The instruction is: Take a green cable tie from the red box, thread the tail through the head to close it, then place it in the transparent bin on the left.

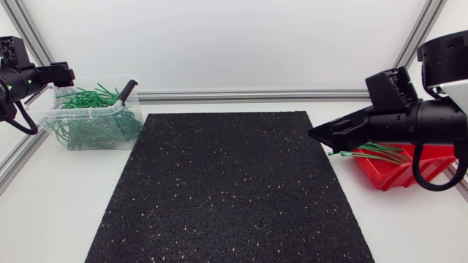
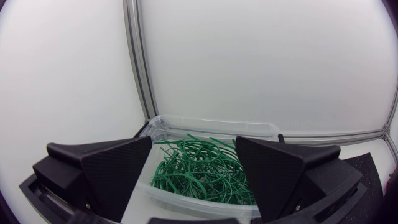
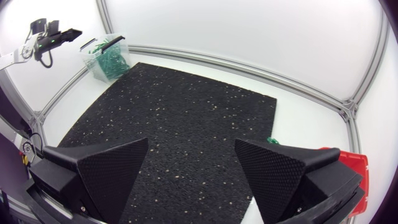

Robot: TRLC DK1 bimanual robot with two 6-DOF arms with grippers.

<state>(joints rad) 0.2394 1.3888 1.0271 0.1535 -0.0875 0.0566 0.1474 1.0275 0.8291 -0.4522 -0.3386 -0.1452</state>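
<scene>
1. Green cable ties (image 1: 380, 151): one loose bundle lay in the single red box (image 1: 389, 177) at the table's right side. The strands overlapped too much to be counted. Several ends reached over the box rim towards the mat.
2. Right gripper (image 3: 193, 180): one. It hung just above and beside the red box, tips pointing towards the mat. Its two fingers stood wide apart with nothing between them.
3. Black mat (image 1: 227, 190): one speckled sheet covered the middle of the table, between the red box and the bin.
4. Transparent bin (image 1: 73, 111): one, at the table's far left corner. It held a tangled heap of green looped ties (image 2: 199, 171), likewise too many to count.
5. Dark rod (image 1: 128, 89): one, at the bin's right-hand rim; it was the bin's handle.
6. Left gripper (image 2: 193, 180): one. It hung beside the bin at the table's left edge. Its two fingers were spread wide and held nothing.
</scene>
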